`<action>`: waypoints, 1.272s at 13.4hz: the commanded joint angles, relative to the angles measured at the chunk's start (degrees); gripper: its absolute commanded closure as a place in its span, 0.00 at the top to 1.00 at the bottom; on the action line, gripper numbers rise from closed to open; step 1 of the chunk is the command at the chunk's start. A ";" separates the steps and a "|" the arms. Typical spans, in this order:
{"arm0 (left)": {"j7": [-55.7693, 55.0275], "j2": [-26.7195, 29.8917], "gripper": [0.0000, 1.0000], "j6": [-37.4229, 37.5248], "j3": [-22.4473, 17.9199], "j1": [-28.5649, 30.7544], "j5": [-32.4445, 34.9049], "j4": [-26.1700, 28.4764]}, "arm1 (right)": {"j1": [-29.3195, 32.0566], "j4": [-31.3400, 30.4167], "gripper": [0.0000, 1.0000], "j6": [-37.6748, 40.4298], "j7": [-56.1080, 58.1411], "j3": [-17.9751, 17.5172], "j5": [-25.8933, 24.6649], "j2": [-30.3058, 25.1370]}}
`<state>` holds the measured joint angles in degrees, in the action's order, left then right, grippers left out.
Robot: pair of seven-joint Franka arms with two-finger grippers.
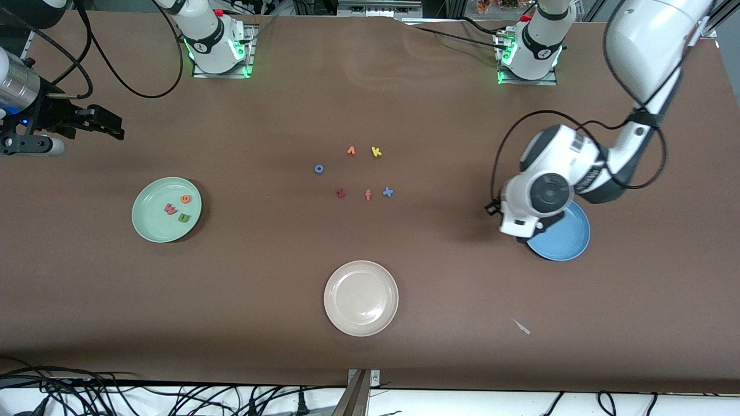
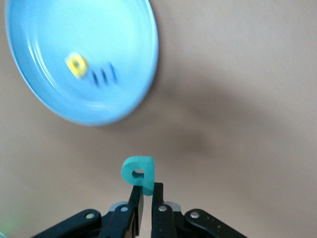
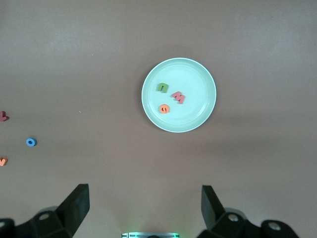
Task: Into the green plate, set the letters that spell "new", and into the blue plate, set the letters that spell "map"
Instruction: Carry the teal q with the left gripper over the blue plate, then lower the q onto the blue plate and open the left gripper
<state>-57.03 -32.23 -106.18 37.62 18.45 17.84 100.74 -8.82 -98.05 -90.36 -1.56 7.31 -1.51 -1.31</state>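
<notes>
The left gripper's point(image 2: 143, 196) jaws are pinched tight on the stem of the teal p point(image 2: 138, 173), which stands up out of them with its bowl at the free end. The blue plate point(image 2: 133, 69) lies just ahead of the jaws and off to one side, not yet under the letter; the yellow a point(image 2: 77, 65) and the blue m point(image 2: 104, 75) already rest in it, touching neither each other nor the rim. I judge the coming move to be a short carry forward over the rim, then a release. In the front view the left arm is bent down over the plate's edge, wrist pointing at the table point(image 1: 439, 277).

The right gripper point(image 3: 143, 208) waits with its jaws spread wide and empty, hanging above bare table; the green plate point(image 3: 200, 79) lies ahead of them, holding the green n point(image 3: 162, 88), orange e point(image 3: 164, 108) and pinkish-red w point(image 3: 178, 97).
</notes>
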 commanded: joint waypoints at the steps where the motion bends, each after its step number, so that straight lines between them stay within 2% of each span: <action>1: 12.18 0.07 0.00 0.80 0.61 6.58 0.53 -0.37 | -0.14 1.20 1.00 0.63 -0.11 0.07 -0.08 0.26; 4: 18.60 -2.65 0.00 -1.65 0.26 11.15 1.32 -0.28 | -0.14 1.20 1.00 0.71 -0.37 0.07 -0.16 0.26; 6: 22.65 -6.60 0.00 -3.94 0.08 14.58 1.41 -0.28 | -0.14 1.20 1.00 0.63 -0.73 0.07 -0.16 0.26; 8: 24.86 -7.58 0.07 -5.00 -0.70 15.47 1.41 -0.28 | -0.14 1.20 1.00 0.63 -0.99 -0.02 -0.16 0.26; 9: 25.39 -7.59 0.33 -5.01 -0.97 15.39 1.41 -0.28 | -0.23 1.20 1.00 0.63 -0.99 -0.11 -0.16 0.26; 10: 25.48 -7.50 0.98 -5.01 -0.97 15.39 1.41 -0.37 | -0.23 1.20 1.00 0.63 -1.08 -0.63 -0.16 0.26; 14: 25.92 -5.14 1.00 -2.82 -0.01 15.04 1.41 -1.16 | -0.23 1.20 1.00 0.89 -5.90 -2.30 -0.16 0.17; 17: 26.10 -1.53 1.00 5.94 5.16 15.39 0.71 -5.88 | -0.23 1.20 1.00 0.89 -7.41 -3.27 -0.16 0.08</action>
<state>-31.93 -37.38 -106.26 39.97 33.90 17.84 97.46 -9.11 -97.99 -90.36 -7.66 4.55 -1.51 -1.31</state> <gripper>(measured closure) 0.066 0.000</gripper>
